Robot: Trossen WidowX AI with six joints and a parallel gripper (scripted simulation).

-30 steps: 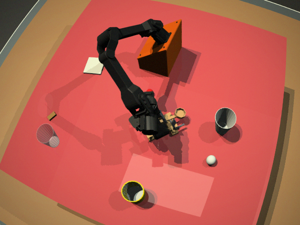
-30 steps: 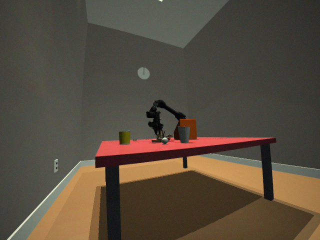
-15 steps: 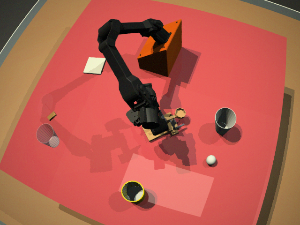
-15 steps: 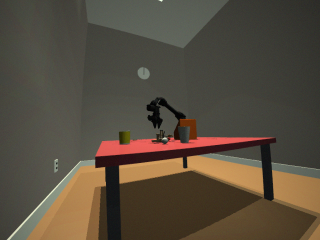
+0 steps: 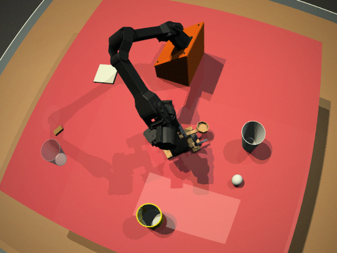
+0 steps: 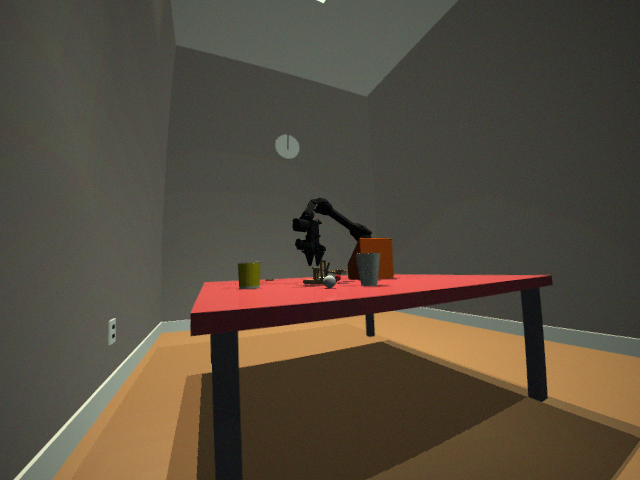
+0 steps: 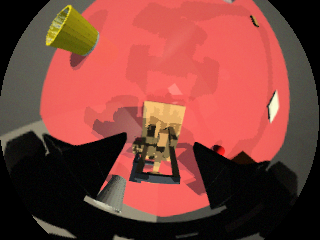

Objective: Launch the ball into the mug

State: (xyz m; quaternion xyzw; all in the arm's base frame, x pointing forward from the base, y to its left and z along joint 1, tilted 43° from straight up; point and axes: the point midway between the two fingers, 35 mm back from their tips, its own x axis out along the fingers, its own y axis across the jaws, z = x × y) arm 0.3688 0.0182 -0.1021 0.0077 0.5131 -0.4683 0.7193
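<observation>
My gripper (image 6: 314, 263) (image 7: 161, 141) is open and empty, just above the catapult, its fingers apart on either side in the wrist view. The wooden catapult (image 5: 168, 154) (image 6: 309, 282) (image 7: 164, 111) stands on the table, partly hidden under the arm in the top view. Its cup (image 5: 202, 127) is empty and points to the upper right there. The yellow mug (image 5: 141, 215) (image 6: 249, 275) (image 7: 77, 35) stands upright at the lower middle of that view. A white ball (image 5: 237, 179) (image 6: 329, 281) lies at the right. A red ball (image 6: 338, 278) (image 7: 219, 150) lies near the catapult, hidden in the top view.
A grey cup (image 5: 246, 132) (image 6: 368, 268) (image 7: 114, 192) stands right of the catapult. The orange wedge (image 5: 196, 51) (image 6: 376, 258) is under the arm's base. A clear cup (image 5: 50, 150), small wooden block (image 5: 58, 129) (image 7: 254, 21) and cream tile (image 5: 105, 74) (image 7: 273, 106) are at the left.
</observation>
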